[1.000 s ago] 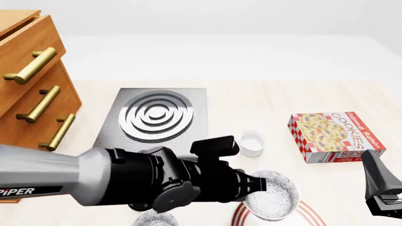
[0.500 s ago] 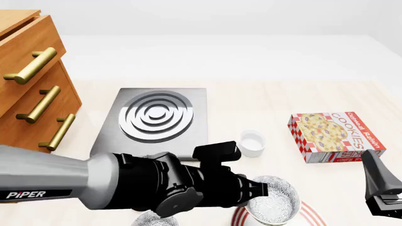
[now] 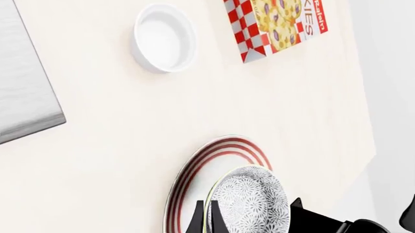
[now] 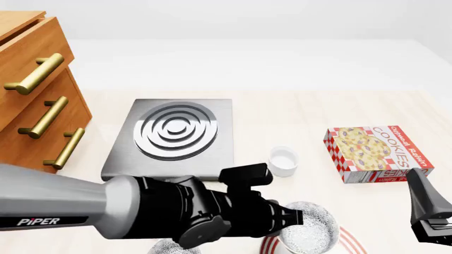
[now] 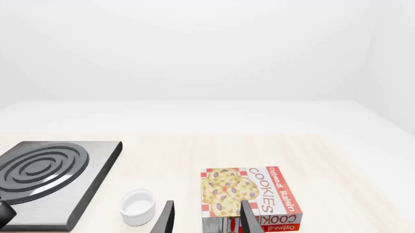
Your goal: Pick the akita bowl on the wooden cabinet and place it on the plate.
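The speckled black-and-white akita bowl (image 4: 310, 232) hangs low over the white, red-ringed plate (image 4: 351, 239) at the table's front edge. My left gripper (image 4: 295, 217) is shut on the bowl's left rim. The left wrist view shows the bowl (image 3: 250, 199) over the plate (image 3: 194, 170), its pale rim pinched between the two thin fingers of the left gripper (image 3: 206, 219); I cannot tell whether the bowl touches the plate. The wooden cabinet (image 4: 32, 90) stands at the far left. My right gripper (image 4: 427, 211) is at the right edge, and the right wrist view shows that gripper (image 5: 206, 218) open and holding nothing.
A grey stove slab (image 4: 173, 132) lies mid-table. A small white cup (image 4: 282, 160) and a cookies box (image 4: 374, 153) sit behind the plate. A twin speckled bowl (image 4: 169, 247) peeks out under my left arm. The table's edge runs close beside the plate.
My left arm has lowered and drawn toward the front edge with the bowl, bringing it closer over the plate. The right arm has not moved.
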Controlling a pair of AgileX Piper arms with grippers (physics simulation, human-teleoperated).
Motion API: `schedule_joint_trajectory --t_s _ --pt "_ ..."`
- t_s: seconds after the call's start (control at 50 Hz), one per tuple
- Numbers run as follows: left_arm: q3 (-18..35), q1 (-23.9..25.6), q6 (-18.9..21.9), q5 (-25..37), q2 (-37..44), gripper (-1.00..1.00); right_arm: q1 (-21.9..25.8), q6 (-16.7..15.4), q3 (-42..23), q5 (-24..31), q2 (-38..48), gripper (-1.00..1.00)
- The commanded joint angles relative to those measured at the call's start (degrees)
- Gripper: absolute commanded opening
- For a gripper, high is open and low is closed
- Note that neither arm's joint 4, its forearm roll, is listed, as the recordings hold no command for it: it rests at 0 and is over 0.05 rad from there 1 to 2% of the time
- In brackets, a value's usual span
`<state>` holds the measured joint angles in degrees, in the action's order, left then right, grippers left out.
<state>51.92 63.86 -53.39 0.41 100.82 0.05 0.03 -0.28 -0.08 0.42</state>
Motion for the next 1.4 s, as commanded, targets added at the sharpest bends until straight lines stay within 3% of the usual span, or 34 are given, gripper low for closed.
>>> schedule_joint_trajectory --t_s 0.02,1.4 --pt "0.4 0.2 -0.1 -0.4 0.2 -1.0 0.0 0.0 0.0 0.0 0.0 1.0" --pt "0.5 0.8 -1.1 -2.3 2.9 -1.0 0.0 0.0 0.0 0.0 0.0 1.0"
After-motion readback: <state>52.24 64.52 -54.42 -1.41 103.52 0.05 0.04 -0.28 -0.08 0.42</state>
